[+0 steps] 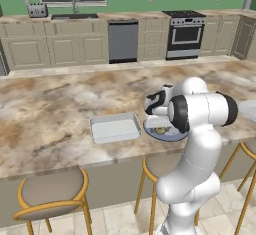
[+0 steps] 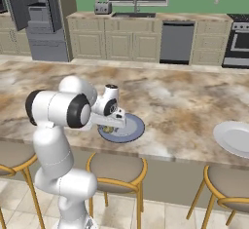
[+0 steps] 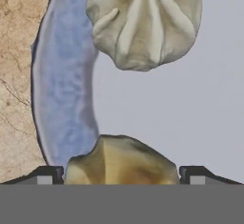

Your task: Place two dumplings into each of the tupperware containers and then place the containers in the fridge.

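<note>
Over the blue-grey plate (image 3: pixel 62 75): gripper (image 3: pixel 121 173) is hanging low, fingers standing apart, flanking one dumpling (image 3: pixel 121 163); second dumpling (image 3: pixel 143 23) is lying just beyond.

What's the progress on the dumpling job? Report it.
Done: nothing visible; the tupperware container sits empty on the counter. In hand: the gripper straddles one dumpling on the blue plate; another dumpling lies beyond. Left: filling containers, loading the open fridge.
</note>
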